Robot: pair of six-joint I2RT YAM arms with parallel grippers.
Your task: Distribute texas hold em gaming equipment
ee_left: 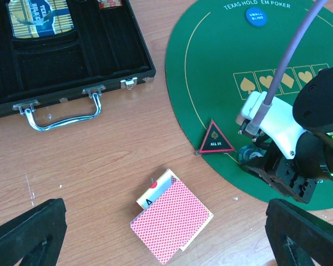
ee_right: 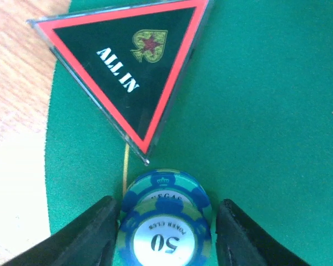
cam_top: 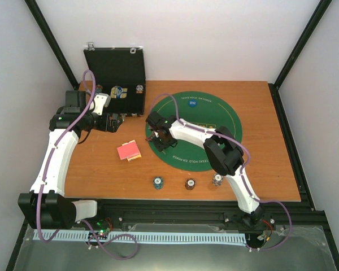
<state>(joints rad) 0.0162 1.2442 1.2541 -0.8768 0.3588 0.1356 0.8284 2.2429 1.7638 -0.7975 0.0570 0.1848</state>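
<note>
A small stack of blue striped poker chips [ee_right: 165, 219] rests on the green mat [ee_right: 266, 111], just below the tip of the black red-edged "ALL IN" triangle marker [ee_right: 133, 72]. My right gripper [ee_right: 166, 235] straddles this stack. Its left finger is against the chips and a thin gap shows on the right, so it stands open. The red-backed playing cards [ee_left: 172, 221] lie on the wood beside the mat, partly out of their yellow box. My left gripper [ee_left: 166, 238] hovers wide open above them. A blue "small blind" disc [ee_left: 256, 15] lies at the mat's far edge.
The black hinged case [cam_top: 116, 68] stands open at the back left, with a card box inside. Three chip stacks sit along the near table edge: blue [cam_top: 157, 182], brown [cam_top: 189, 184] and white [cam_top: 217, 180]. The right arm [cam_top: 223, 149] reaches across the mat.
</note>
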